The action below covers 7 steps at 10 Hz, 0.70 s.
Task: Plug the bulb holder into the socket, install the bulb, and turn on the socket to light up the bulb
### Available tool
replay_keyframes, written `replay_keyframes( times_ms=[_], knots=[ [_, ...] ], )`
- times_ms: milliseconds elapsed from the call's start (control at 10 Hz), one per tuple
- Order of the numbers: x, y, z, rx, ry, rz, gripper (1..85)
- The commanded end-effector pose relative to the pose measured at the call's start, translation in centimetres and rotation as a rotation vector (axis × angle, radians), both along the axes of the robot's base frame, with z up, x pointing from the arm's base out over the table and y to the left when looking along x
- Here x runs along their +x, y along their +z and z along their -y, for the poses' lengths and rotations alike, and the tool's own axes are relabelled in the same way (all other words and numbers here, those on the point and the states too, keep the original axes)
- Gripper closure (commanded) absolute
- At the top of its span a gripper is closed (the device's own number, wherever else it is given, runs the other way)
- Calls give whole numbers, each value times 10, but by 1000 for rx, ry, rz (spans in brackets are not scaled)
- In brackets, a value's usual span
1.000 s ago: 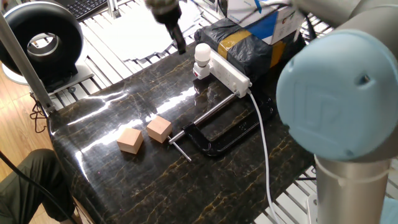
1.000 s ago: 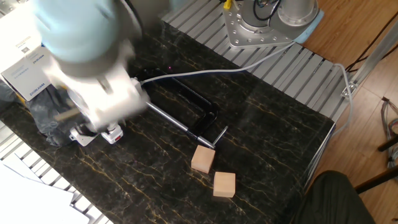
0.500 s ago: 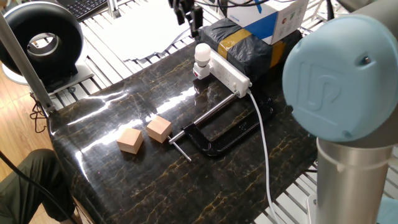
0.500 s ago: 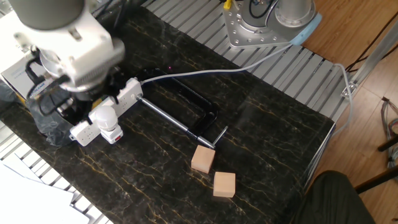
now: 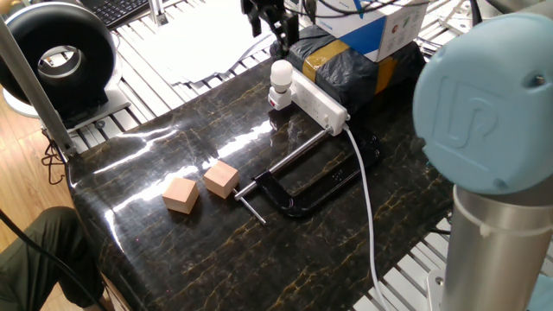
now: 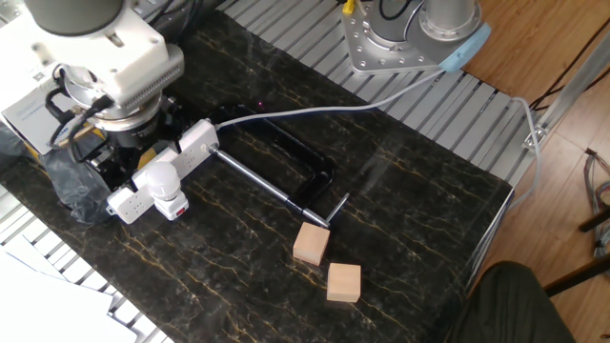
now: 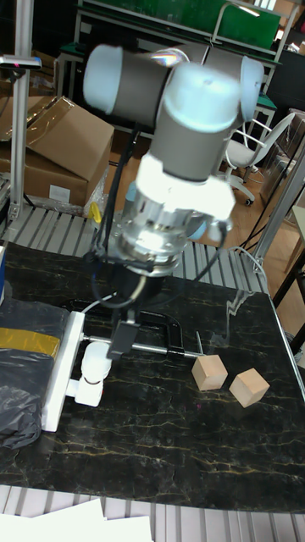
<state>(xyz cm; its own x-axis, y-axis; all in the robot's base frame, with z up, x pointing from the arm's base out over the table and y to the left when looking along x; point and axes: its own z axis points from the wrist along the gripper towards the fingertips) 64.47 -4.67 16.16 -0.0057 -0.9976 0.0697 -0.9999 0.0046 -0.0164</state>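
**Bulb seated partway along the strip, tool above**

Nearest on the dark marble counter (image 5: 155, 216) lie two wooden cubes (image 5: 181, 194), then a black C-clamp (image 5: 302, 192). Beyond, the bulb (image 5: 282, 72) sits in the bulb holder (image 5: 277, 100), plugged into the socket (image 5: 318, 102). The tool (image 5: 278, 19) hangs above, open. No lettering is legible except a raised "UR" on the arm's blue cap (image 5: 475, 112).

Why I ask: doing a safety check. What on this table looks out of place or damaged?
Nothing looks damaged or spilled. The bulb sits in its holder partway along the power strip. A black clamp grips the strip, and two wooden cubes lie loose nearby.
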Motion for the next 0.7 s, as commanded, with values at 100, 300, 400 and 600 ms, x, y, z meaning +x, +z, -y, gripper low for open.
replay_keyframes(
  times_ms=[100,300,400,600],
  knots=[
    [-17,-34,-2,71,-22,-36,87],
    [-23,-32,1,65,-20,-44,80],
    [-19,-36,6,47,-21,-27,80],
    [-16,-40,8,34,-19,-22,80]
  ],
)
